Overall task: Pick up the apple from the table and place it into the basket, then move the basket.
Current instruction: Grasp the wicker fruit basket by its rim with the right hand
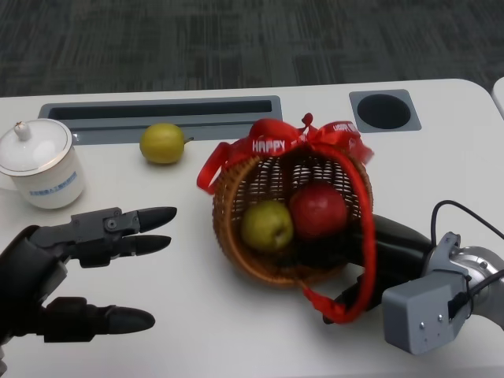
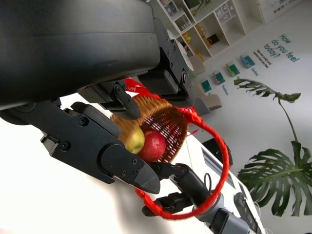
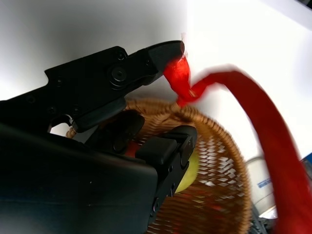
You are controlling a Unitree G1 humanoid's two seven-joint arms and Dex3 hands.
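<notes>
reaching into the tipped basket, the right hand is open (left hand splayed, empty).

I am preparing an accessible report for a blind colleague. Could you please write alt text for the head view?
A wicker basket with a red ribbon handle lies tipped on a white table, holding a red apple and a green fruit. The right robot hand reaches to its rim; the left robot hand hovers open. Behind sit a yellow-green fruit and a white lidded cup.

basket blocks table centre, cup far left, yellow-green fruit between
</notes>
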